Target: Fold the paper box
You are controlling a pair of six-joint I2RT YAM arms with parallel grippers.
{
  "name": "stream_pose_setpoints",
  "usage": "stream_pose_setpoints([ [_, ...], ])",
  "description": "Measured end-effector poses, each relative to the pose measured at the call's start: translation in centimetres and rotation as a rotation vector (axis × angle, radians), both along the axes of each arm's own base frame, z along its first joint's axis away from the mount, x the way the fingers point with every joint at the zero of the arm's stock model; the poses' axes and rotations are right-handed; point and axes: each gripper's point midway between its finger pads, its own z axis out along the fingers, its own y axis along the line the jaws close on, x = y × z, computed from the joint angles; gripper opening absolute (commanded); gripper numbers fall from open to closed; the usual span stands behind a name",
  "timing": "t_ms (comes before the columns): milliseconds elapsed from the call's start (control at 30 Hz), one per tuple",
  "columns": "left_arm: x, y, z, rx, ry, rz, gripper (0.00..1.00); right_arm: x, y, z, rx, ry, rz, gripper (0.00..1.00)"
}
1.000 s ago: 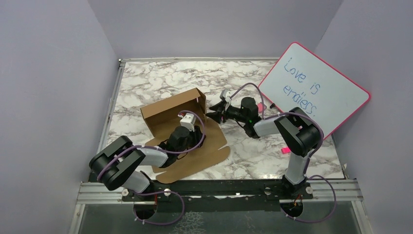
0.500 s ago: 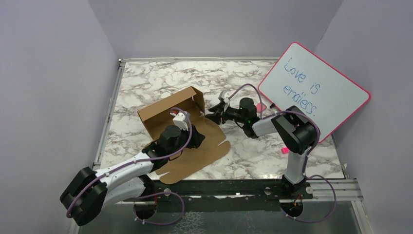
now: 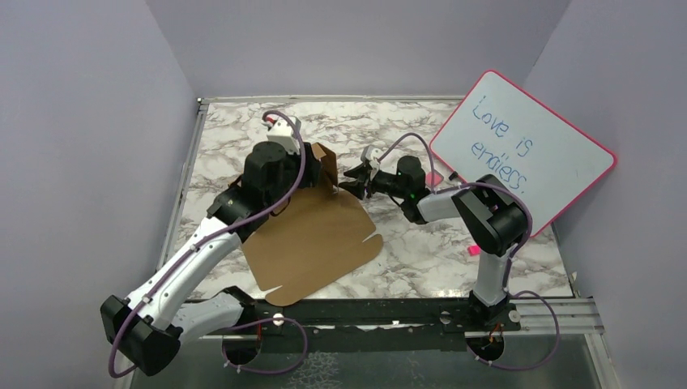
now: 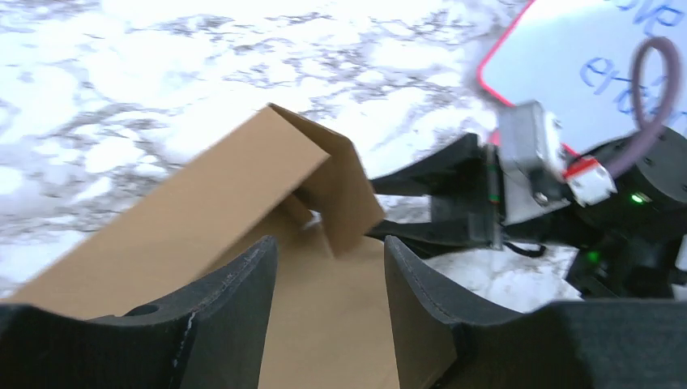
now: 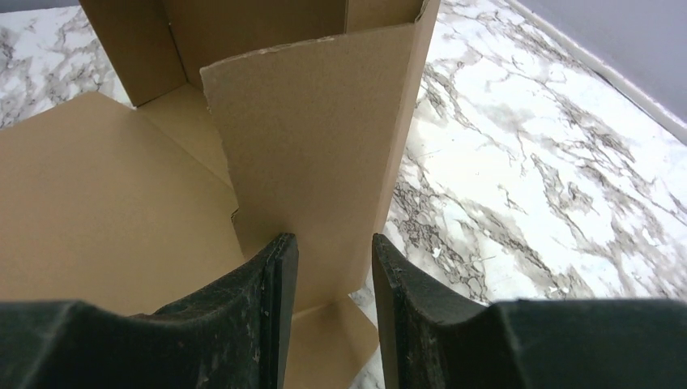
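The paper box (image 3: 316,239) is a brown cardboard sheet lying flat on the marble table, with its rear wall and a side flap (image 3: 328,164) standing upright. My left gripper (image 3: 283,185) hovers above the rear wall, open and empty. In the left wrist view (image 4: 330,243) its jaws stand wide apart over the wall's corner (image 4: 336,182). My right gripper (image 3: 353,180) is open at the box's right side. In the right wrist view (image 5: 332,243) its fingers both sit on the outer side of the upright side flap (image 5: 324,138), not closed on it.
A pink-rimmed whiteboard (image 3: 522,146) with blue writing leans at the back right, just behind the right arm. A small pink object (image 3: 472,250) lies on the table by the right arm. Grey walls enclose the table on three sides.
My left arm has lifted off the box's flat panel and swung up and back, over the rear wall. The right gripper has stayed at the side flap.
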Motion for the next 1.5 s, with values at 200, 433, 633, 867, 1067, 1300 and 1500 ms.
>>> stream_pose_setpoints([
  [200, 4.8, 3.6, 1.8, 0.103, -0.01, 0.099, 0.53, 0.1, 0.4, 0.2, -0.009, -0.026, 0.024, 0.44],
  [433, 9.8, 5.9, -0.7, 0.131, 0.068, 0.101, 0.55, 0.2, 0.6, -0.3, -0.023, -0.031, 0.044, 0.44],
  [633, 12.1, 5.0, -3.6, 0.103, 0.152, 0.002, 0.56, 0.6, 1.0, -0.4, -0.022, -0.036, 0.051, 0.45],
  [867, 11.7, 3.0, -5.7, 0.065, 0.215, -0.126, 0.56, 1.0, 1.4, -0.7, -0.023, -0.035, 0.06, 0.45],
  [1067, 11.1, 2.2, -6.0, 0.043, 0.222, -0.179, 0.52, 1.1, 1.7, -0.9, -0.021, -0.035, 0.072, 0.46],
  [1300, 10.7, 1.6, -6.5, 0.023, 0.232, -0.224, 0.47, 1.5, 2.1, -0.6, -0.009, -0.047, 0.084, 0.47],
  [1500, 11.0, 1.5, -6.8, 0.011, 0.231, -0.238, 0.46, 2.0, 2.5, -0.1, 0.009, -0.066, 0.086, 0.5],
])
